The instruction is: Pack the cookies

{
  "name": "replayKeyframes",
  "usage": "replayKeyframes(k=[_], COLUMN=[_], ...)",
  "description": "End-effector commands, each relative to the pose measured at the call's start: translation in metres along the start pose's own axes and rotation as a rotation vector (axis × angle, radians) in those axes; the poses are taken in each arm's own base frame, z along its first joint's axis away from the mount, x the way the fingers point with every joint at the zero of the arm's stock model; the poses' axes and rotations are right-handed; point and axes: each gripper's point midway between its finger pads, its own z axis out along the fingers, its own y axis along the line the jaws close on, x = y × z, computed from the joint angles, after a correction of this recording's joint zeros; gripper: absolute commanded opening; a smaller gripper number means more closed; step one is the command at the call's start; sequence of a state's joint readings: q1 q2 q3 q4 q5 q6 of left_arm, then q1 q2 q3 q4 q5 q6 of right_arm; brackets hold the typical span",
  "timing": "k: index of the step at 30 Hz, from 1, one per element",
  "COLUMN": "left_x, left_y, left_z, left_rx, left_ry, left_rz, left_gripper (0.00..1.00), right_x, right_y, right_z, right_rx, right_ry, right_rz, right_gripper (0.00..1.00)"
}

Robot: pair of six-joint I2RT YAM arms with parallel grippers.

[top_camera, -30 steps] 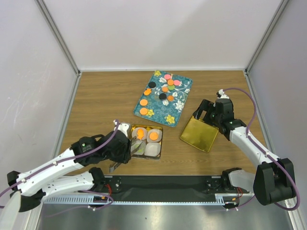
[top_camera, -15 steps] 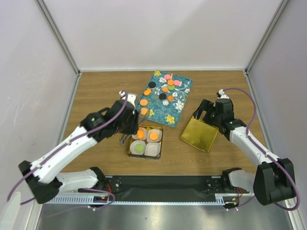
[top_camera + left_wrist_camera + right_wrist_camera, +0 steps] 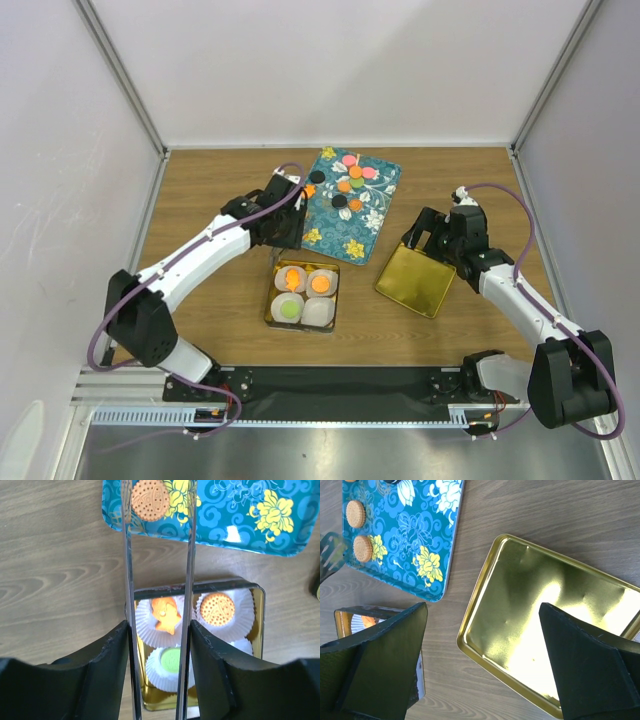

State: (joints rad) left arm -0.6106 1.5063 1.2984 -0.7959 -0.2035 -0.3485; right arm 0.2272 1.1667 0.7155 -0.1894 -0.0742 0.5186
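Lying on teal tray (image 3: 240,525): the cookies (image 3: 345,185), mostly beyond the left pincer (image 3: 158,486); one orange cookie (image 3: 150,500) sits between its tips.
Packed: two orange and a green cookie (image 3: 171,659) in paper cups (image 3: 239,600) inside the gold tin (image 3: 220,584), beneath that pincer's fingers (image 3: 128,580).
Left pincer: fingers apart, clamping nothing.
Right pincer (image 3: 483,605): spread wide, holding nothing, above the gold lid (image 3: 560,605) on the table (image 3: 545,510).
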Motion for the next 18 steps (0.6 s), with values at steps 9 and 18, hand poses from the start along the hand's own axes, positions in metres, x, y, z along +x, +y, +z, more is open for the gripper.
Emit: replayKeyframes(k=[9,18], left_x=[-0.02,-0.006], left_y=[0.004,0.008], left_z=[0.02,0.031], left_rx=[0.012,0.019], left_ry=[-0.044,-0.001], left_rz=[-0.016,-0.013], left_gripper=[0.55,0.55], right_x=[-0.023,-0.022], right_y=[0.015,0.015], right_z=[-0.006,-0.006], right_rx=[-0.046,-0.045], right_ry=[-0.056,-0.056], right_rz=[-0.016,-0.015], right_gripper=[1.0,1.0])
